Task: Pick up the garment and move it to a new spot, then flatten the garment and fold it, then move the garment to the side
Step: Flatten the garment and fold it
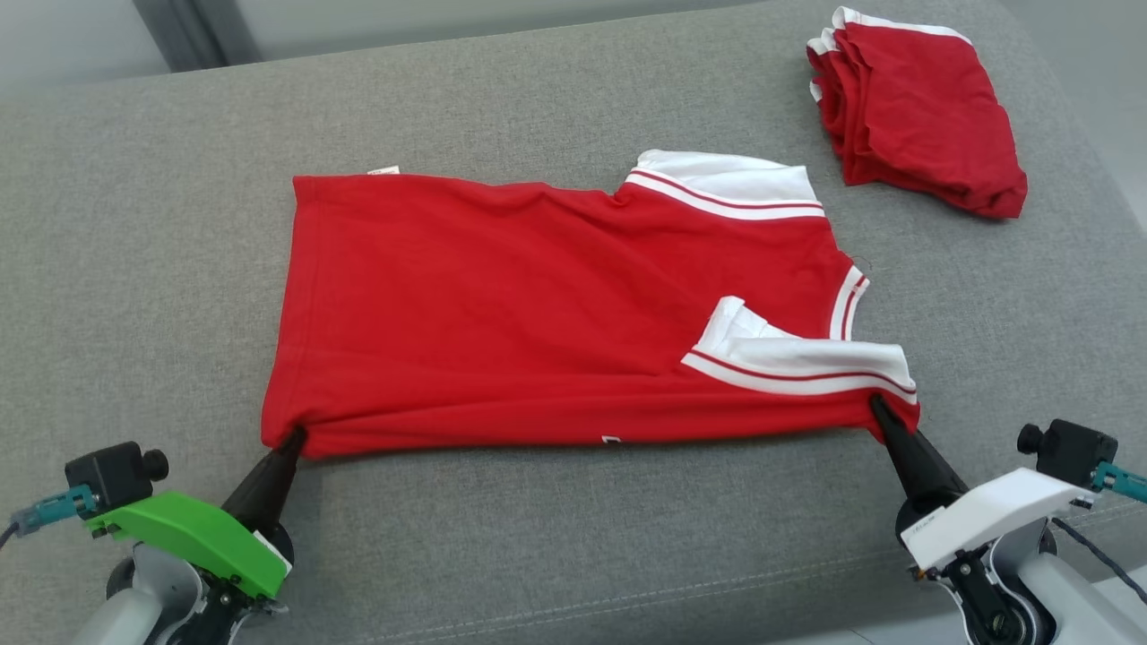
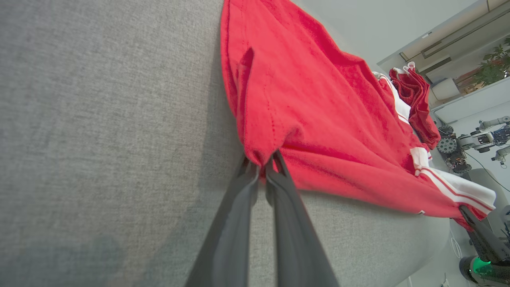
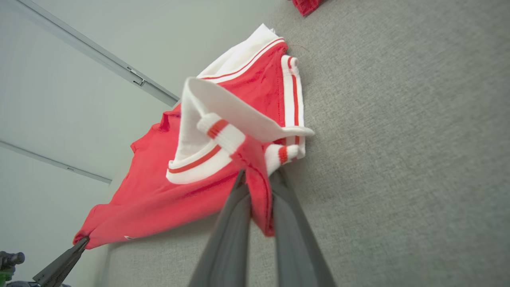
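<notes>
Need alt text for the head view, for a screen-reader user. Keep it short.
A red polo shirt with white, red-striped trim lies spread on a grey upholstered surface. The left gripper and the right gripper each pinch one of its near corners. A folded pile of red garments sits at the far right.
</notes>
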Available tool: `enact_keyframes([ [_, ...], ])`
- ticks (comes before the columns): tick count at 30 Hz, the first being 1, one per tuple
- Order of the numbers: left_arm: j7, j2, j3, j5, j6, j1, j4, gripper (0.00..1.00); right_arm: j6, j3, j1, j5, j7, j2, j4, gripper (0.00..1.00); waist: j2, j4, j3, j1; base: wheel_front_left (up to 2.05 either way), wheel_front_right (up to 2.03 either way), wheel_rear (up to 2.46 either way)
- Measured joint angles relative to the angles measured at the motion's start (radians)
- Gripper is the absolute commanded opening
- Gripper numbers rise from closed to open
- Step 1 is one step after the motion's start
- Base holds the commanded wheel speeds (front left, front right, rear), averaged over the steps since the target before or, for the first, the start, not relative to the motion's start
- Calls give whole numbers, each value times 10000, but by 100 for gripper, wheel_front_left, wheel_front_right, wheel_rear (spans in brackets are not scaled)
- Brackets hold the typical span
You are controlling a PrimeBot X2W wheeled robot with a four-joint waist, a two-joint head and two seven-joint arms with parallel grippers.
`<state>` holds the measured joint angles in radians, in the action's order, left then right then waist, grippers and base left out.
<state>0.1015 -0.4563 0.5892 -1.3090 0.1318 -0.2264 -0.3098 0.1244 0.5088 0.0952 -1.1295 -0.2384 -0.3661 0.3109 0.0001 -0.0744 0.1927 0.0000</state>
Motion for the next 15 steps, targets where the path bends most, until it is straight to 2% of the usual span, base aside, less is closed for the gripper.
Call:
enact_keyframes([
  [5, 63, 288, -142, -648, -2, 420, 573, 0, -2, 90, -434, -408, -2, 77, -180, 0, 0, 167, -10, 0, 0, 0, 0],
  [8, 63, 267, -322, -832, -2, 396, 982, 0, -2, 86, -270, -408, -65, 65, -539, 0, 0, 187, -30, 0, 0, 0, 0],
  [12, -245, -75, -326, -849, -4, -257, 1363, 0, -2, 111, 800, -374, -71, -79, -999, 0, 0, 190, -60, 0, 0, 0, 0],
  [14, -454, -520, -288, -391, -4, -873, 1333, 0, -4, 244, 1639, -242, 90, -226, -1154, 0, 0, 157, -85, 0, 0, 0, 0],
  [15, -454, -520, -288, -391, -4, -873, 1333, 0, -4, 244, 1639, -242, 90, -226, -1154, 0, 0, 157, -85, 0, 0, 0, 0],
])
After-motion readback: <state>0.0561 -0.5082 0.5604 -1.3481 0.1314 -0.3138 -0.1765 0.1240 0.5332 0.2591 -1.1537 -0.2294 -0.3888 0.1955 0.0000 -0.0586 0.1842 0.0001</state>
